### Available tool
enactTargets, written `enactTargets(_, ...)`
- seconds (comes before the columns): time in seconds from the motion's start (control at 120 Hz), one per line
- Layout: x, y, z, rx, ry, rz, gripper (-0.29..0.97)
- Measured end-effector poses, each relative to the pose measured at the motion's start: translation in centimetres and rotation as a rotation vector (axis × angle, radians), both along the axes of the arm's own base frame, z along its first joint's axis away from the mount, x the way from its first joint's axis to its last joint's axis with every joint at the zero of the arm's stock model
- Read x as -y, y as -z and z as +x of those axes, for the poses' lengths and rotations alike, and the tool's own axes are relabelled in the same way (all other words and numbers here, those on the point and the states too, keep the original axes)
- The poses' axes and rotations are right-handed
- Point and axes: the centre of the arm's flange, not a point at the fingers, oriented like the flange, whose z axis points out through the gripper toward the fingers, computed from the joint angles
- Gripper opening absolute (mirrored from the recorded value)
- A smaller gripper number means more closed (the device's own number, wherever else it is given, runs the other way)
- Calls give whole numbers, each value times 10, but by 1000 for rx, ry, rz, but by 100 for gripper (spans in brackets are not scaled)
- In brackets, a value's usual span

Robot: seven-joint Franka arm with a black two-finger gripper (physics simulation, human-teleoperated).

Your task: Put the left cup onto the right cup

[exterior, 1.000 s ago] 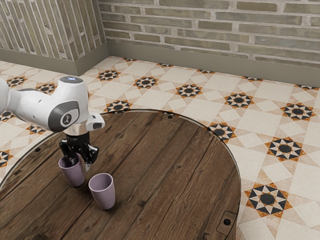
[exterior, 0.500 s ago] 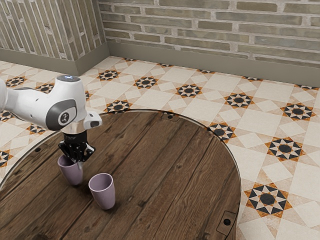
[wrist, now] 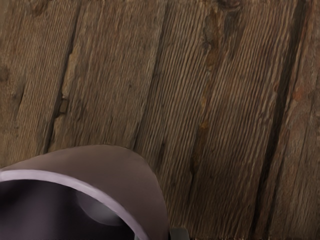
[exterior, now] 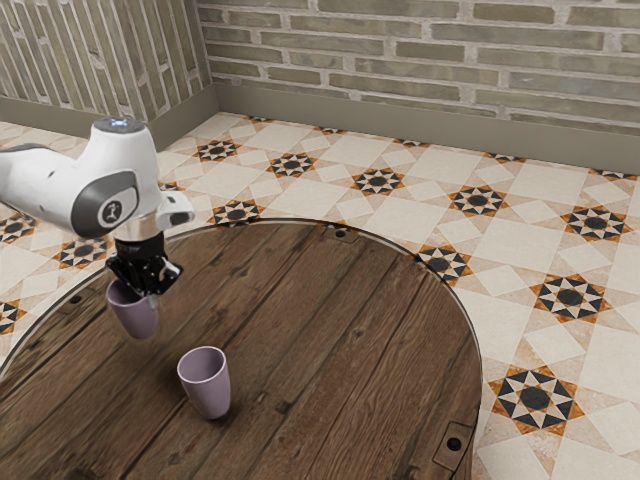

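Two mauve cups are in the exterior view. The left cup (exterior: 133, 312) hangs above the wooden table (exterior: 330, 340), gripped at its rim by my black gripper (exterior: 140, 288), which is shut on it. The right cup (exterior: 205, 381) stands upright on the table, lower and toward the exterior view's right of the held one. In the wrist view the held cup (wrist: 85, 192) looms large just under my hand, its open mouth facing the camera, with bare planks beyond it.
The round dark wooden table has an edge curving along the exterior view's right side (exterior: 470, 340). Patterned tile floor (exterior: 520, 220) and brick walls (exterior: 420, 50) surround it.
My gripper has lifted the left cup off the table, rising and drifting toward the exterior view's left. The right cup has stayed put.
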Motion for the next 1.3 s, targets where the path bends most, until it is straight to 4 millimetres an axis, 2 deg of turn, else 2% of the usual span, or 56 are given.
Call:
enactTargets(0.133,43,-29,-1,24,71,37,-10)
enactTargets(0.342,87,-63,-10,36,85,69,-11)
enactTargets(0.525,117,-78,-23,27,42,9,-11)
enactTargets(0.733,149,-83,-37,7,12,-64,-11)
enactTargets(1.033,173,-86,-49,-11,-11,-113,-11)
enactTargets(1.3,177,-81,-54,-40,-25,-117,-11)
